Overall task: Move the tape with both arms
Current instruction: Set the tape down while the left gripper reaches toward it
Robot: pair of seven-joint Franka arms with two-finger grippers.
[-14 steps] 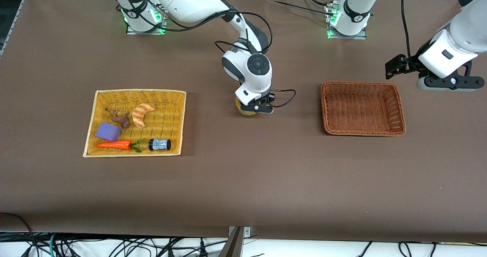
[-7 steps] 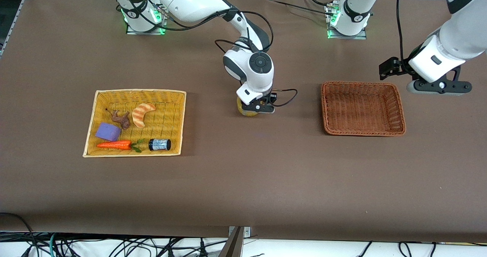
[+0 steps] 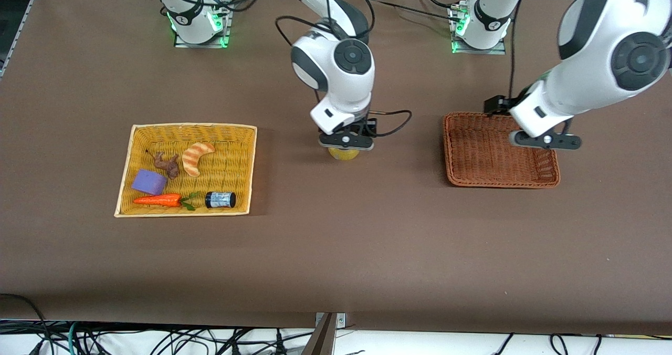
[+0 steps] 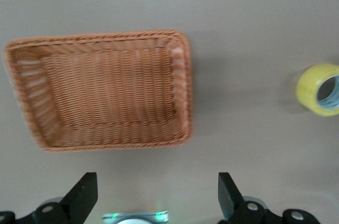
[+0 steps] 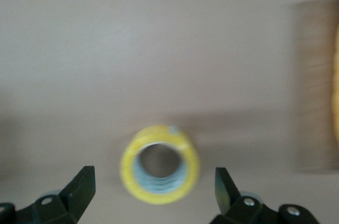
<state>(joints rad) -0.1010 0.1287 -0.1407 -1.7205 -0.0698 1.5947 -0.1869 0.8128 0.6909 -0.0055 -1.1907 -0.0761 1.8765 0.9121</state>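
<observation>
Mid-table, the tape sits free, right gripper hovering directly over it with fingers spread; at tape's 3 o'clock, left gripper hangs over the brown basket, fingers apart

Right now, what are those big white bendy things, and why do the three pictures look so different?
They are two robot arms. One picture looks down at the whole table; the other two come from cameras on each arm's wrist. The right pincer hangs open over the yellow tape, which lies on the table, held by nothing. The left pincer is open over the empty brown basket. Toward the right arm's end of the table, a yellow basket holds toys and a small can.
</observation>
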